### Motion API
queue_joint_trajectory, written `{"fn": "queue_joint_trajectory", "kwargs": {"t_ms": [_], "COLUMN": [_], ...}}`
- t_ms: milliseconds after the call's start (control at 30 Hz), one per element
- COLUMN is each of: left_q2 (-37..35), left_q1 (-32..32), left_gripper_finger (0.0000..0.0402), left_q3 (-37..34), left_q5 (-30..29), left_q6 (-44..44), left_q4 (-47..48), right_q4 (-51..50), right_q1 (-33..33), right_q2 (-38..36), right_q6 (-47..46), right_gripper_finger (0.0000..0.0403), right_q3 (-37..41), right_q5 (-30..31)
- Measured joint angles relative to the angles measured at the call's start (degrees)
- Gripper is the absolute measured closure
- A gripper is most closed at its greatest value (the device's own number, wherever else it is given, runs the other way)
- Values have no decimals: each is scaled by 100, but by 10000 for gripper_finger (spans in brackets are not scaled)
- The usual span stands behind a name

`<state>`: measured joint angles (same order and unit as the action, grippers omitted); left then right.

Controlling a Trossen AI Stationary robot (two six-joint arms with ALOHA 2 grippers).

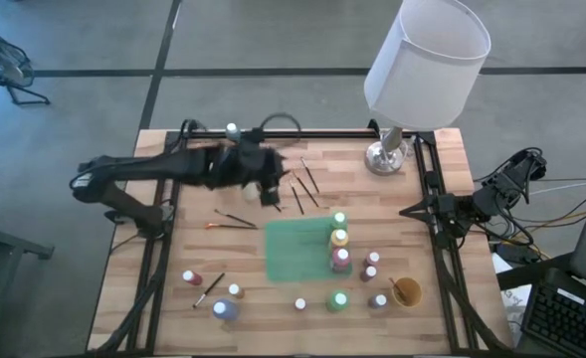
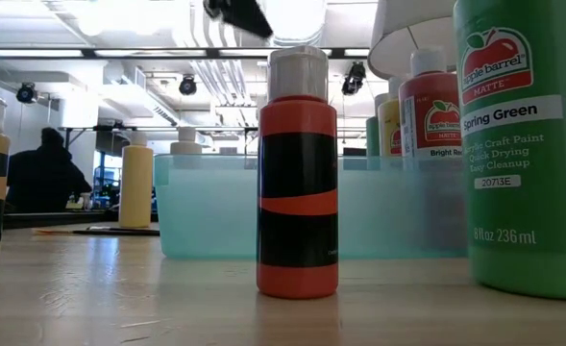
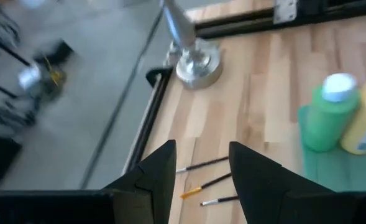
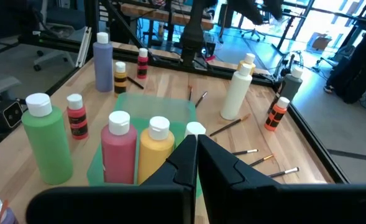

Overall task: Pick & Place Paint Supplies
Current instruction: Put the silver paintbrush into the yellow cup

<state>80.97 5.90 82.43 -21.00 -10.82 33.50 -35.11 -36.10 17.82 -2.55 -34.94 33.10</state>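
My left gripper (image 3: 201,171): jaws apart, empty, three brushes (image 3: 202,165) on the table just beyond the tips | right gripper (image 4: 197,152): jaws together, parked | progress: few bottles (image 1: 339,242) on green mat (image 1: 293,249), most supplies unplaced.

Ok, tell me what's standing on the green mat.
Along the green mat's right edge stand three bottles in a row: a green bottle, a yellow bottle and a pink bottle. The rest of the mat shows bare. What the bottles' bases cover cannot be seen.
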Motion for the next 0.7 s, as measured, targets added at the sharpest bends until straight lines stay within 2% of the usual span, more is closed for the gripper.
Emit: {"fn": "queue_joint_trajectory", "kwargs": {"t_ms": [200,333,500,633,700], "left_q2": [649,1301,2214,2895,3173], "left_q1": [1425,2098,2421,2437,2438], "left_gripper_finger": [248,248,248,248,248], "left_q3": [234,619,1195,1682,1939], "left_q5": [1499,2347,2532,2542,2544], "left_q6": [297,736,713,130,-433], "left_q4": [-24,-50,-111,-123,-3], "right_q4": [2,2,0,2,2], "right_q1": [0,2,0,2,1], "right_q2": [0,0,0,0,0], "right_q6": [0,0,0,0,0], "right_gripper_finger": [394,394,394,394,394], "right_q3": [0,0,0,0,0], "right_q5": [0,0,0,0,0]}}
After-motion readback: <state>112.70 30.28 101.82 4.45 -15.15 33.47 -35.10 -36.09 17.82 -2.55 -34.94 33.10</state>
